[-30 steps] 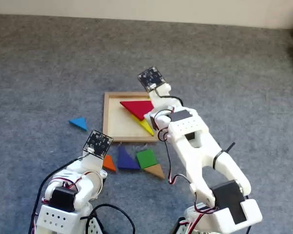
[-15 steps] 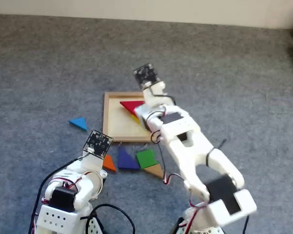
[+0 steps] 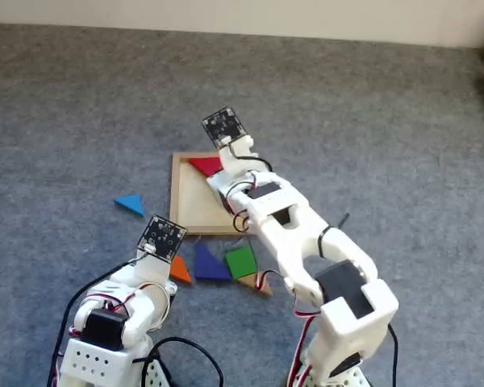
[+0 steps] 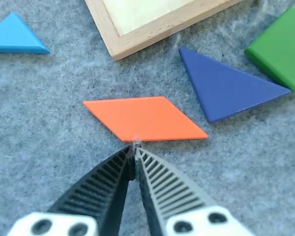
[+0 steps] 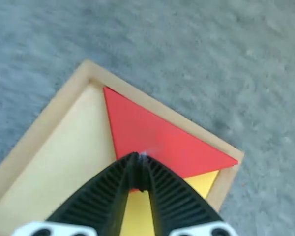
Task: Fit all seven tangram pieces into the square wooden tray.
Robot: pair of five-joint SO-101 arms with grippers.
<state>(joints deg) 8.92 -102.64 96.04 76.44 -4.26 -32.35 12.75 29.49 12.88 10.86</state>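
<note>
Now you're seeing two pieces (image 5: 152, 132) sitting in one tray (image 3: 175, 193), five others (image 4: 142, 118) lying on grey carpet (image 3: 387, 121), both jaws pressing together.

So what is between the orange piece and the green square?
The dark blue triangle lies between the orange piece and the green square. The left wrist view shows it clearly, and the high view shows the same row.

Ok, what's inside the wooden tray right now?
A red triangle lies in one corner of the tray, with a yellow piece against it. The visible floor elsewhere is bare. The right gripper covers part of the floor.
</note>
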